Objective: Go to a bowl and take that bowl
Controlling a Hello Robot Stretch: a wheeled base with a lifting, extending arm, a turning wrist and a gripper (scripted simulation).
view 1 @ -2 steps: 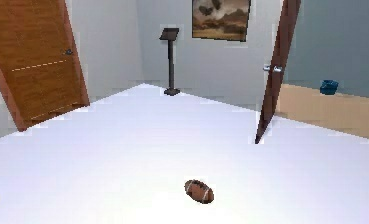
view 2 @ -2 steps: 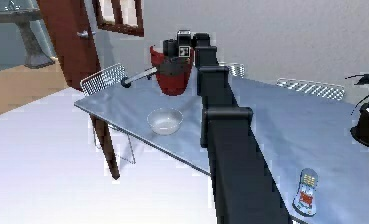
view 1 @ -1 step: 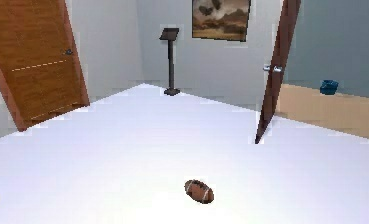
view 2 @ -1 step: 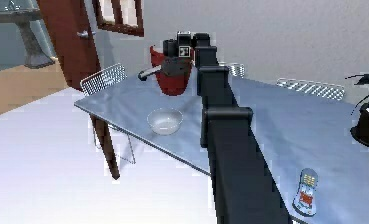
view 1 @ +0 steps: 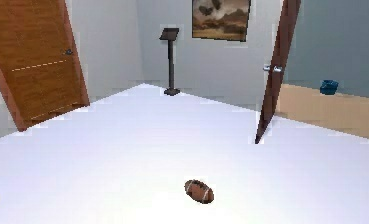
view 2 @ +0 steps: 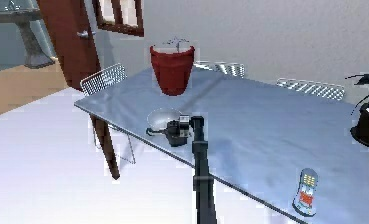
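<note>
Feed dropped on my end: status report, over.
Gripper at table, hold unclear. Pale round thing at its tip, maybe bowl. Red pot farther out.

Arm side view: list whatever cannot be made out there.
Gripper: cannot tell whether it holds anything; a pale round thing lies on the glass table at its far end.
Dark object: cut off by the right edge.
Red pot: its pale contents are too small to name.

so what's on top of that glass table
On the table: a red pot, a small handset near the front edge, a dark object at the view's right edge. The gripper covers part of a pale round thing, possibly the bowl.
</note>
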